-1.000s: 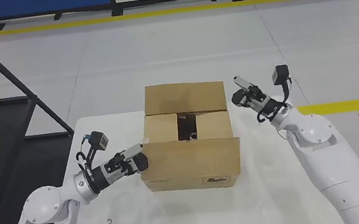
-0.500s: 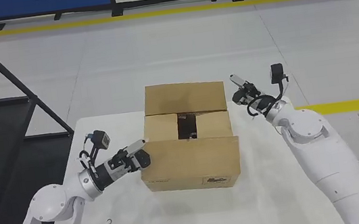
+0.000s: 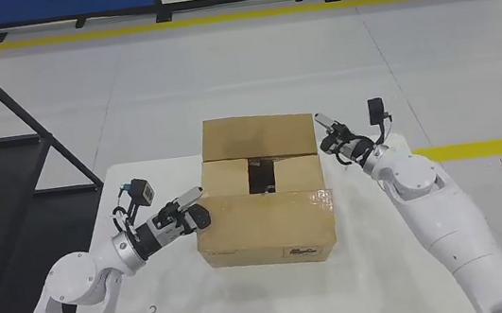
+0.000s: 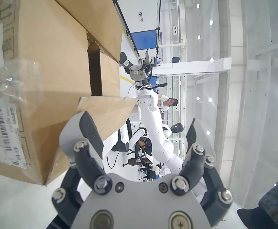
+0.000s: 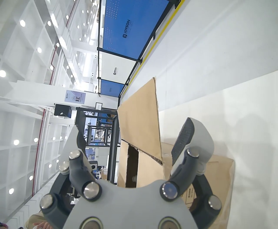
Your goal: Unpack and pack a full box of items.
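A brown cardboard box (image 3: 265, 226) stands in the middle of the white table (image 3: 381, 273), its top flaps partly parted around a dark gap (image 3: 261, 176). My left gripper (image 3: 195, 208) is open at the box's near left top corner, by the front flap's end; in the left wrist view the box (image 4: 47, 71) fills one side, with the gripper (image 4: 141, 132) beside a flap's edge. My right gripper (image 3: 328, 131) is open just off the box's right top edge, level with the far flap (image 5: 141, 121); the right wrist view has the gripper (image 5: 132, 141) above the flaps.
A black metal frame (image 3: 11, 140) stands off the table's left side. Bare tabletop lies in front of the box and to its right. Beyond the table is white floor with a yellow line (image 3: 479, 147).
The right gripper has moved left and down, closer to the box's right top edge. The left gripper has shifted a little at the box's left corner. The front flap now lies flatter.
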You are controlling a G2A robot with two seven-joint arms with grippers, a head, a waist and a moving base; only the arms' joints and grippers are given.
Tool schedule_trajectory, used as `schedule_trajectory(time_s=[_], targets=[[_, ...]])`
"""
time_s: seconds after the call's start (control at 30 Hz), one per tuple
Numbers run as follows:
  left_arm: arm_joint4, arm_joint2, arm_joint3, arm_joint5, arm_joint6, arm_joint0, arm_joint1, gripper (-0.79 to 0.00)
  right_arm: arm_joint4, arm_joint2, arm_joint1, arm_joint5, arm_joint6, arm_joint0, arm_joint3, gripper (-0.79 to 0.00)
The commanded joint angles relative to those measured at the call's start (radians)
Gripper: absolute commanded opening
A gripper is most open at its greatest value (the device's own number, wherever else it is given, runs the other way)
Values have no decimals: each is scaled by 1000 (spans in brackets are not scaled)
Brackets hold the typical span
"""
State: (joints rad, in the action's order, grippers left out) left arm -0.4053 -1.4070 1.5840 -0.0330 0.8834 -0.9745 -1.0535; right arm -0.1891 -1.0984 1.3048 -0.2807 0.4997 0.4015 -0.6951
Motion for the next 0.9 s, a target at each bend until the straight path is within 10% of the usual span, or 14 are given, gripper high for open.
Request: schedule_trajectory(time_s=[0.0, 0.87], targets=[[0, 0, 2, 0, 1, -1, 1, 0, -11, 16, 13, -27, -1, -19, 47, 0], [-3, 20, -2, -5, 9, 4, 6, 0, -214, -17, 60, -332, 236, -110, 223, 0]])
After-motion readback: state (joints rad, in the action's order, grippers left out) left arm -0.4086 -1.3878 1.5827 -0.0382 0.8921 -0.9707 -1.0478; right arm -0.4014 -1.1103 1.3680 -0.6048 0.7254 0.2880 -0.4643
